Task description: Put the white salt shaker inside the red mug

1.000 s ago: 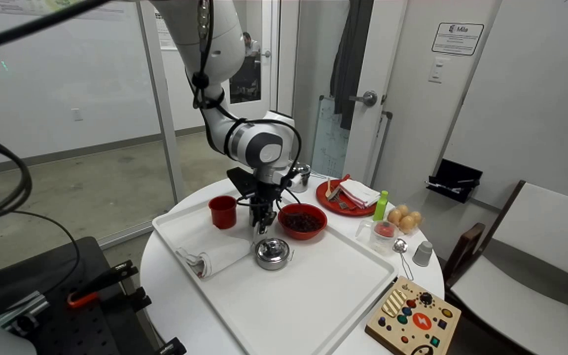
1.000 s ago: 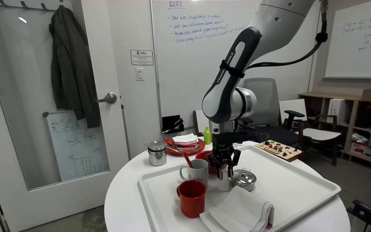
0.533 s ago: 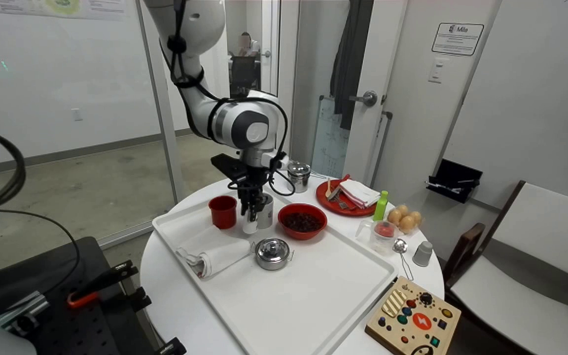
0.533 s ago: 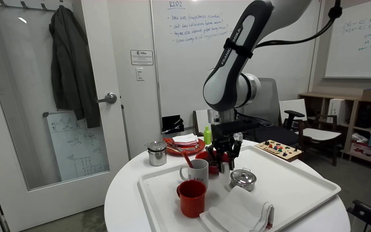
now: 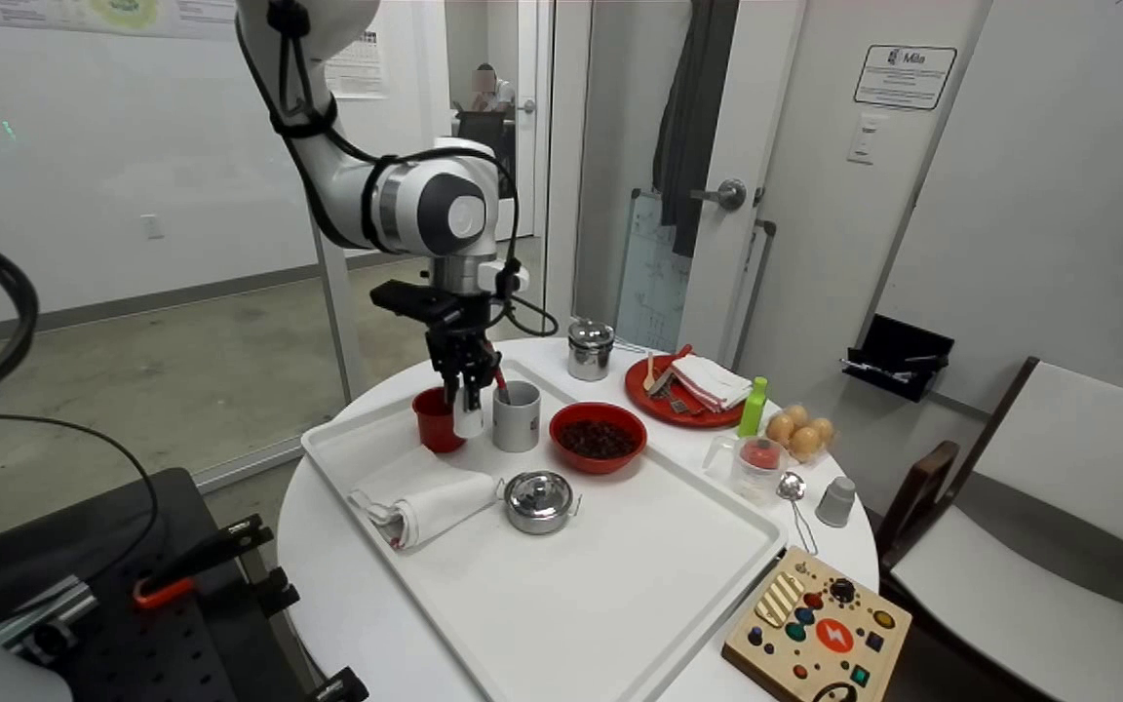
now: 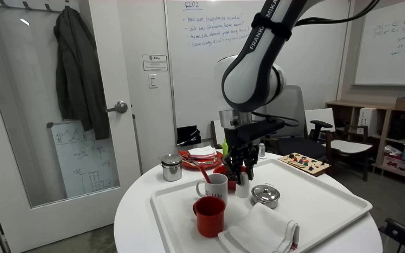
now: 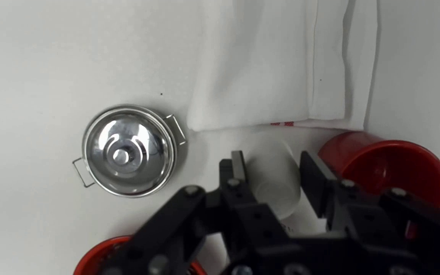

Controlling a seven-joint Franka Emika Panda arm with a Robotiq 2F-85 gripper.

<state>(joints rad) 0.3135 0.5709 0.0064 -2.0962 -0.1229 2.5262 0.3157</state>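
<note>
My gripper point(image 5: 465, 388) is shut on the white salt shaker point(image 5: 467, 420) and holds it roughly upright above the tray. In an exterior view the shaker overlaps the right side of the red mug point(image 5: 433, 427). In an exterior view the shaker point(image 6: 242, 189) hangs below the gripper point(image 6: 246, 178), behind and to the right of the red mug point(image 6: 210, 220). In the wrist view the shaker point(image 7: 275, 183) sits between the fingers point(image 7: 271, 159). The red mug point(image 7: 399, 170) stands to the right, its open top partly hidden by the right finger.
A white mug point(image 5: 517, 421) with a red handle in it stands beside the shaker. A red bowl point(image 5: 599, 458) of dark food, a lidded steel pot point(image 5: 538, 505) and a folded white cloth point(image 5: 435, 502) also sit on the white tray point(image 5: 639, 624). A red plate point(image 5: 688, 409) lies behind.
The gripper has lifted the shaker off the tray area by the steel pot and carried it up toward the red mug. The white mug now shows fully in an exterior view.
</note>
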